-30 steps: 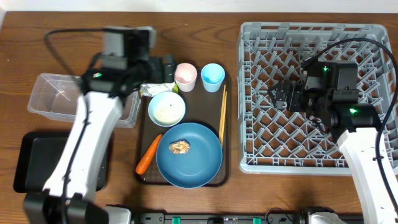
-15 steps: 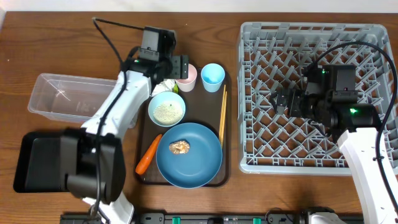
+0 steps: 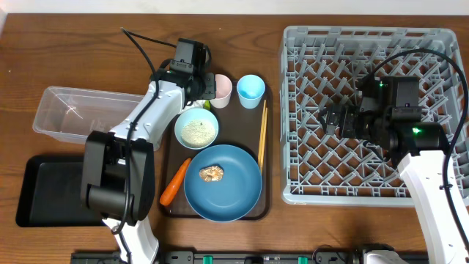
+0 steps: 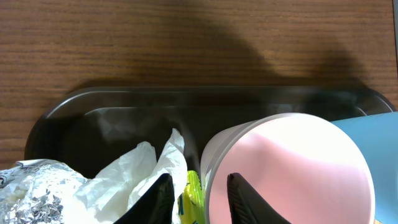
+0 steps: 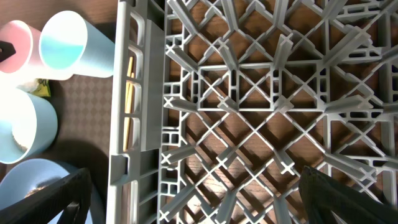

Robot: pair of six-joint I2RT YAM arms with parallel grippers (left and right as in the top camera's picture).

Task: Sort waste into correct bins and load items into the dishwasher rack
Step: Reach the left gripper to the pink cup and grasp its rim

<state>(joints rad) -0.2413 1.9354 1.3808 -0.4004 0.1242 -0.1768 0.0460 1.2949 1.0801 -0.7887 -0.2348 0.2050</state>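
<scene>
Nearest the robot, the black tray (image 3: 44,192) lies at the left of the table (image 3: 242,15), with the tub (image 3: 73,116) just beyond it. On the serving tray (image 4: 93,112) the plate (image 3: 231,198) sits at the near end with the lump (image 3: 212,172) on it. The carrot (image 3: 174,183) lies slantwise just beside the plate's left rim. Beyond them the bowl (image 3: 214,138) holds the rice (image 3: 195,130), and the chopsticks (image 3: 262,136) run along the tray's right side. At the far end the pink cup (image 3: 221,89) and blue cup (image 3: 250,88) stand side by side.

The left arm (image 3: 146,117) reaches over the tub's right end and the serving tray's left rim, covering most of the wrapper (image 4: 34,190). The wrapper lies in the far left corner just beside the pink cup, with a fold of white paper (image 4: 146,165) against it. The left jaws stand nearly closed there. A yellow-green edge of wrapper and the pink cup's near wall show in the narrow gap; I cannot tell whether either is gripped.

To the right, the rack (image 3: 440,44) fills that side of the table. The right jaws hang wide open above its pegs, holding nothing.
</scene>
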